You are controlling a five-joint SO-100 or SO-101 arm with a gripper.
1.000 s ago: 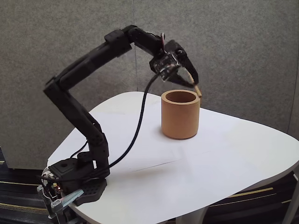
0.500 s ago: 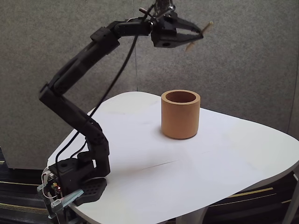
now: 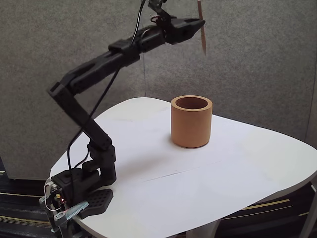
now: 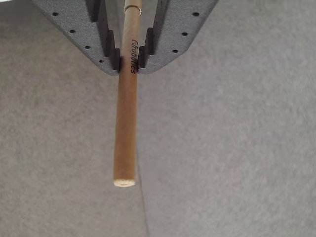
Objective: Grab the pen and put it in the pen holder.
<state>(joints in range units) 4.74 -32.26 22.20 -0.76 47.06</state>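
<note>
The pen [image 3: 201, 29] is a thin tan wooden stick held nearly upright, high in the fixed view, with my gripper [image 3: 199, 22] shut on it. It hangs well above the pen holder [image 3: 191, 121], a wide tan-orange cup standing on the white table [image 3: 247, 168]. In the wrist view the pen [image 4: 126, 123] runs down from between the dark grey fingers [image 4: 106, 54] of my gripper [image 4: 128, 58], its blunt end pointing at the grey wall.
The arm's base [image 3: 79, 191] is clamped at the table's front left corner. A grey felt wall [image 3: 257, 59] stands behind the table. A faint crease [image 3: 168, 174] crosses the white surface in front of the cup.
The arm has swung upward from just over the cup's rim to high above it, carrying the pen. The pen has turned from tilted to nearly vertical.
</note>
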